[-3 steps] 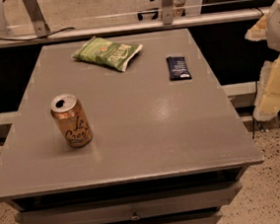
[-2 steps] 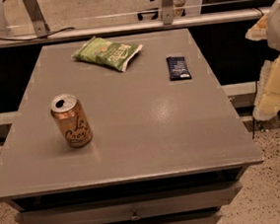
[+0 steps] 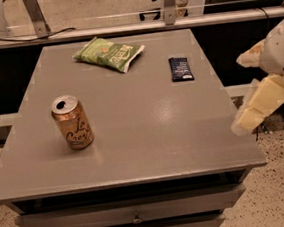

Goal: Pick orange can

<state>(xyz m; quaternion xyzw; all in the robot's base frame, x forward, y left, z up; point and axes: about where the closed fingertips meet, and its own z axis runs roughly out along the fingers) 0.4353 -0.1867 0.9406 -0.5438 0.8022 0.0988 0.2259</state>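
The orange can [image 3: 72, 122] stands upright on the left front part of the grey table [image 3: 149, 135]. It is orange-tan with dark cursive lettering and a silver pull-tab top. My gripper [image 3: 246, 89] hangs off the table's right edge, far to the right of the can and well apart from it. Its cream-coloured fingers [image 3: 262, 105] stand apart and hold nothing.
A green chip bag [image 3: 108, 53] lies at the back of the table, and a dark blue packet [image 3: 180, 68] lies at the back right. Drawers [image 3: 136, 214] sit under the tabletop. A metal rail [image 3: 124, 29] runs behind the table. Speckled floor shows at the lower right.
My gripper has moved down and to the left, closer to the table's right edge. The can, bag and packet have not moved.
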